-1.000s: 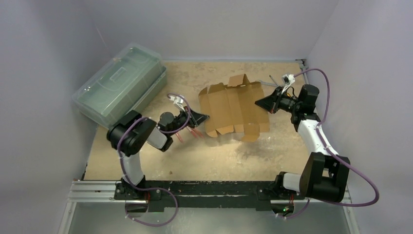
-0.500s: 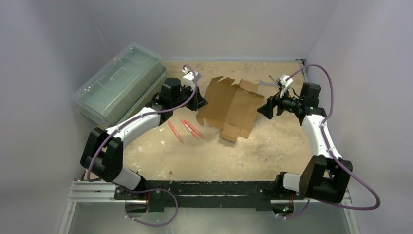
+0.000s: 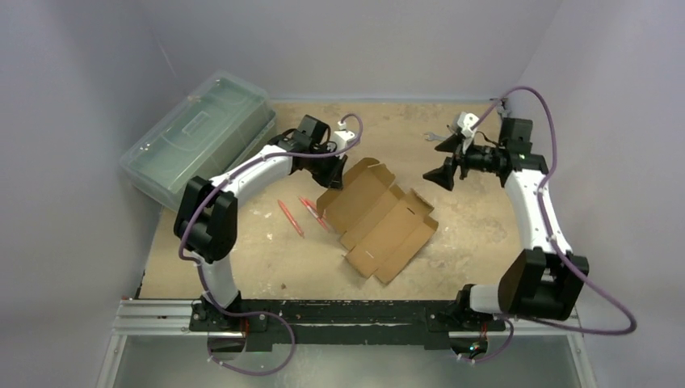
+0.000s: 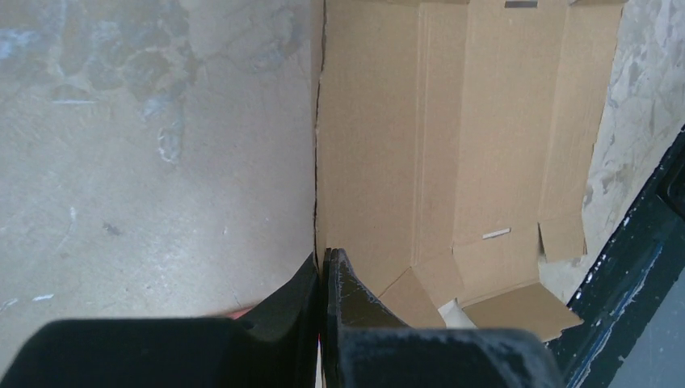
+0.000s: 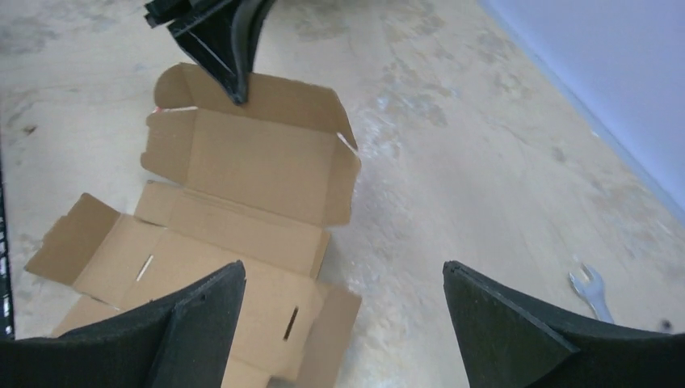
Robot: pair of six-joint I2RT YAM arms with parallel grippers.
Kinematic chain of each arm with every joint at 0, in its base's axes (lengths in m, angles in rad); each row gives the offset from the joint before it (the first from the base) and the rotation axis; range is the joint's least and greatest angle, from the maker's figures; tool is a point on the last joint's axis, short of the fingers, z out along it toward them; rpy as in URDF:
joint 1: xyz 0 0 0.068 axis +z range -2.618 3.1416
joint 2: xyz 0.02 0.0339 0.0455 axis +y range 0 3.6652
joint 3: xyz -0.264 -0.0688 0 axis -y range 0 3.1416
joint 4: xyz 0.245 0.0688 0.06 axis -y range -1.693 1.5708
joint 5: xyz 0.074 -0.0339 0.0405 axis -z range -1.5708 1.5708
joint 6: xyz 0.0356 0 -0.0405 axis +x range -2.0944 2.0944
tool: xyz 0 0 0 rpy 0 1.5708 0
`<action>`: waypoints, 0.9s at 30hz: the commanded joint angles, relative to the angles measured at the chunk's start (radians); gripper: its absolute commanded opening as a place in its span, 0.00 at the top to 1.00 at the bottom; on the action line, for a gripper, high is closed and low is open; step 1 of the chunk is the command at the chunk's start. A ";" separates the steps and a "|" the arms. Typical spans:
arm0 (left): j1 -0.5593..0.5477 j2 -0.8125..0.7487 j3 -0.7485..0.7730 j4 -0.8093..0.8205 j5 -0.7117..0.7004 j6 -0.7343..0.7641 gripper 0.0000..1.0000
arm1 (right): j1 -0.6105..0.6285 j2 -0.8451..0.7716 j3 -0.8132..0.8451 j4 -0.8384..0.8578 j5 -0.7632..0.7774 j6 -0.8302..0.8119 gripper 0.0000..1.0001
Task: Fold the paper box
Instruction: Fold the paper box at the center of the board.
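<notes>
Since approx. a sec ago the paper box (image 3: 376, 218) has swung round; now it lies diagonal at mid desk (image 3: 266, 259), inner side up, far-left flap raised. On this flap's edge the left fingers (image 4: 355, 299) pinch shut; the right fingers (image 5: 194, 323) are spread wide, apart from it. Plain brown die-cut w/ creases, slots, tabs. Prob. light, thin, bends easily: better hold near a crease

Paper box (image 4: 452, 145) cropped at top edge
</notes>
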 commanded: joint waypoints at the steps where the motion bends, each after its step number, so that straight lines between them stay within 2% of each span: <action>1: -0.042 0.006 0.103 -0.060 0.021 0.071 1.00 | 0.121 0.137 0.125 -0.093 -0.059 -0.098 0.05; 3: -0.051 0.009 0.110 -0.057 0.024 0.069 1.00 | 0.166 0.201 0.154 -0.086 -0.044 -0.055 0.05; 8: -0.056 -0.013 0.090 -0.044 0.021 0.070 1.00 | 0.207 0.278 0.127 0.070 0.018 0.153 0.05; 17: -0.060 -0.066 0.024 0.038 0.062 0.042 1.00 | 0.269 0.326 0.073 0.149 0.119 0.251 0.15; 22: -0.062 -0.082 0.000 0.055 0.071 0.044 1.00 | 0.271 0.378 0.105 0.127 0.134 0.236 0.21; 25: -0.061 -0.092 -0.011 0.064 0.079 0.042 1.00 | 0.272 0.387 0.096 0.129 0.144 0.233 0.29; 27: -0.061 -0.097 -0.015 0.074 0.083 0.038 1.00 | 0.272 0.394 0.095 0.125 0.136 0.233 0.43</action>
